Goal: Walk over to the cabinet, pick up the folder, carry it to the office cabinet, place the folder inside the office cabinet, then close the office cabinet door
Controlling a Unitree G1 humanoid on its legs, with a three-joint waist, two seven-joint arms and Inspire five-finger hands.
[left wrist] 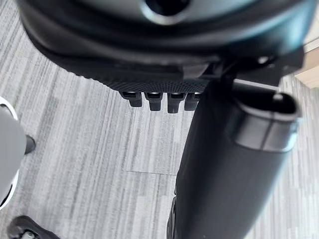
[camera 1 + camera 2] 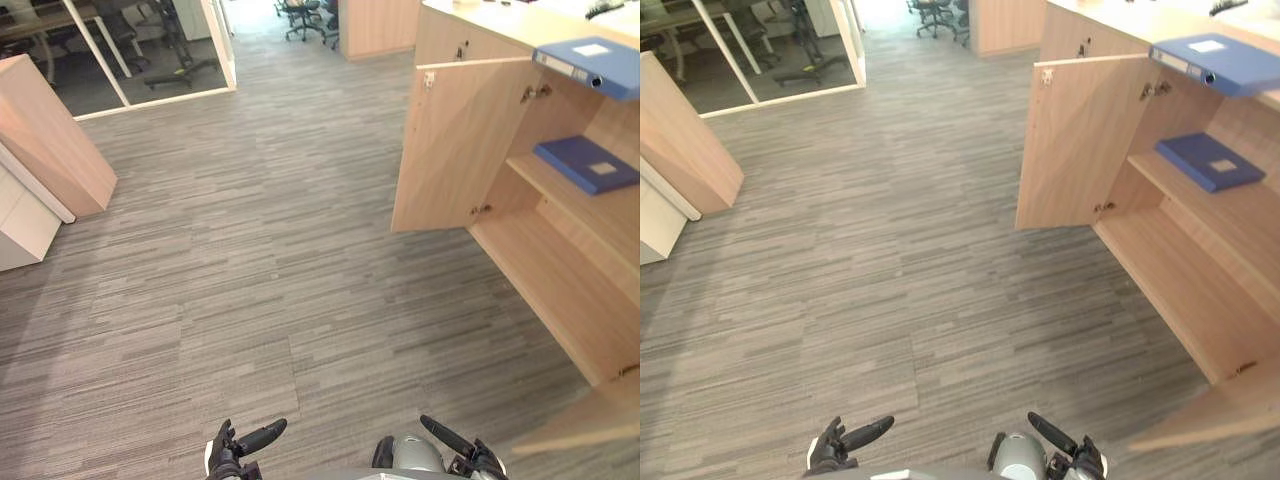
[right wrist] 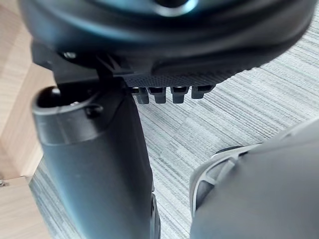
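**Right hand**, seen from the wrist. Its fingers are pointing straight out in a short row, uncurled. The thumb is standing out beside them and lying apart from them. Past the fingers, grey striped carpet is running across the floor. On the side of the thumb away from the fingers, a light wooden panel is rising from the carpet. It belongs to the open cabinet.

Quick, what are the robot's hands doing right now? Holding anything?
Left hand: open, holding nothing.
Right hand: open, holding nothing.
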